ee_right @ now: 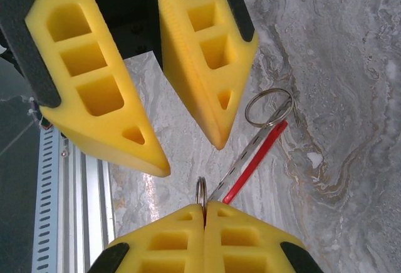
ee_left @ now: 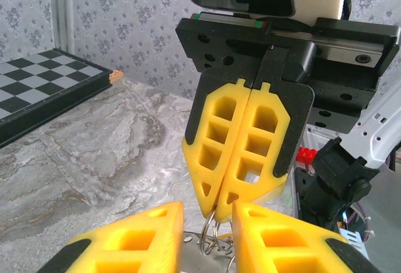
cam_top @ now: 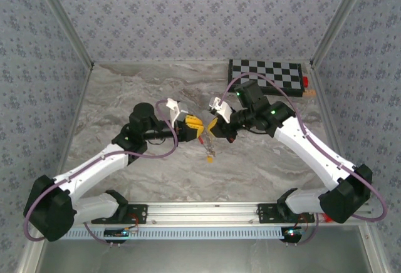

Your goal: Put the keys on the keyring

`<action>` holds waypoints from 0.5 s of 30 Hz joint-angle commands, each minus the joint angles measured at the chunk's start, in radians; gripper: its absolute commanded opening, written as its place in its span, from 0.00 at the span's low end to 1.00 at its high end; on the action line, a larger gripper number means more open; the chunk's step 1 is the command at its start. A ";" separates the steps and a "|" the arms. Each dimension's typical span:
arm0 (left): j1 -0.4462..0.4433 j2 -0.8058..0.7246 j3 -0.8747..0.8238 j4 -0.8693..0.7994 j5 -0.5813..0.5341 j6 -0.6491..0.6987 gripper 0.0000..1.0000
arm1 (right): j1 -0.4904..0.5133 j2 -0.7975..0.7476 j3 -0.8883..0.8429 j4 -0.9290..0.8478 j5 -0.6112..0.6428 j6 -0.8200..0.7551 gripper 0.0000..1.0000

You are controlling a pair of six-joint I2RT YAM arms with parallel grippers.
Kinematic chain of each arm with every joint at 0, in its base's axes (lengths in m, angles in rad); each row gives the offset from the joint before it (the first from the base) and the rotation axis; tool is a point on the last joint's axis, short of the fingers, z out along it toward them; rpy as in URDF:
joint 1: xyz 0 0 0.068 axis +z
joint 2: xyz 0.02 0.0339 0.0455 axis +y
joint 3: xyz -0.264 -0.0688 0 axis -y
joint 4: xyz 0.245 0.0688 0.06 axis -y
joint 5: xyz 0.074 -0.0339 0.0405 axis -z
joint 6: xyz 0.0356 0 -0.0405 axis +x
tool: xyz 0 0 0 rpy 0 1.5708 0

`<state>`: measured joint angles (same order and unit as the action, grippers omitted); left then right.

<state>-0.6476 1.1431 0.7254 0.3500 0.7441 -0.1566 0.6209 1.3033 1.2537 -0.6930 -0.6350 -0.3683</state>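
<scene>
Right jaws shut, pinching keyring (ee_right: 254,162); left jaws partly open, fingertips (ee_right: 150,160) just beside it; table (ee_right: 351,66) room all round.

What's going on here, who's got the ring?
The right gripper is shut on the keyring, pinching its metal edge. The left gripper faces it tip to tip with its fingers open, close to the ring but not clamped on it. A small orange-tan key shows just below the two grippers in the top view; whether it is threaded on cannot be told.
</scene>
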 commanded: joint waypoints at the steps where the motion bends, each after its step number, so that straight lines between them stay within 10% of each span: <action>1: 0.006 0.021 0.030 -0.012 0.031 0.025 0.27 | 0.008 -0.001 0.037 -0.021 0.000 -0.020 0.00; 15: 0.012 0.050 0.034 -0.017 0.061 0.026 0.26 | 0.012 -0.013 0.025 -0.002 0.006 -0.020 0.00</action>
<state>-0.6411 1.1881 0.7269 0.3317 0.7647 -0.1459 0.6247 1.3033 1.2537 -0.6930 -0.6239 -0.3756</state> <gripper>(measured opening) 0.263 0.039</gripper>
